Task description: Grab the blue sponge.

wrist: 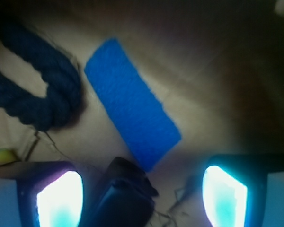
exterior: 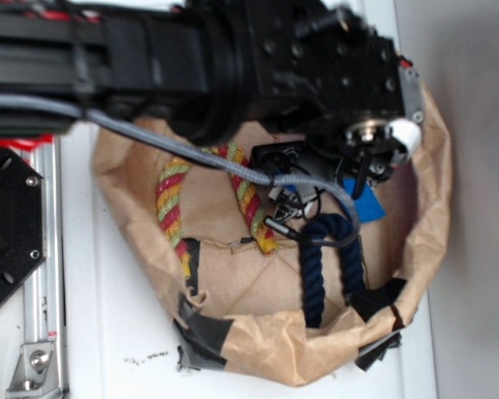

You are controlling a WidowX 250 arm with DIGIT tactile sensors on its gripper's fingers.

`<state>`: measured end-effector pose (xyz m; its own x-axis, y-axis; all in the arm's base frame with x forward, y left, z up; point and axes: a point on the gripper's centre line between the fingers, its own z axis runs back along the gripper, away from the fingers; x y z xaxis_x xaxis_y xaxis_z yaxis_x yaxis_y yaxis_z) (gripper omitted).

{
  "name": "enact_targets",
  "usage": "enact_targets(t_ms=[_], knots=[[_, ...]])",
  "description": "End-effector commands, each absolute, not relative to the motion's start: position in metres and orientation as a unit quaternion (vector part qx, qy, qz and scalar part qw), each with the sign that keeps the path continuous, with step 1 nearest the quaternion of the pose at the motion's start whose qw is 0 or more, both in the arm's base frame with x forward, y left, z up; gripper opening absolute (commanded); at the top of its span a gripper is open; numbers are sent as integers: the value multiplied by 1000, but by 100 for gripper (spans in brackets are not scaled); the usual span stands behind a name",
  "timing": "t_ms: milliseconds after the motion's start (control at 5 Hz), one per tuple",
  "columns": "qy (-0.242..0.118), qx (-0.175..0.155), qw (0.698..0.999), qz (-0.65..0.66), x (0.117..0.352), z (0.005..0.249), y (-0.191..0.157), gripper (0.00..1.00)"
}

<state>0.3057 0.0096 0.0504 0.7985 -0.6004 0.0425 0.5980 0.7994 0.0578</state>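
The blue sponge (wrist: 131,109) lies flat and slanted on brown paper, just ahead of my fingers; only a corner of it (exterior: 366,204) shows under the arm in the exterior view. My gripper (wrist: 142,196) is open and empty, its two glowing fingertips (wrist: 61,198) wide apart, hovering above the paper. The black block (wrist: 125,196) lies between the fingers, touching the sponge's near end. In the exterior view the gripper (exterior: 362,170) is mostly hidden by the arm.
A dark navy rope loop (wrist: 35,90) lies left of the sponge, also in the exterior view (exterior: 324,262). A red-yellow-green rope (exterior: 183,204) lies further left. Everything sits in a brown paper bag with raised crumpled walls (exterior: 428,216). A grey cable (exterior: 233,166) crosses above.
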Motion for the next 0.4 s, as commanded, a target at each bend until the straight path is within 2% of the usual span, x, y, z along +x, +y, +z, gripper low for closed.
enact_targets(t_ms=[0,200], knots=[[-36,47,932,-358,333,49,1,100],[-22,46,933,-357,340,39,-1,100]])
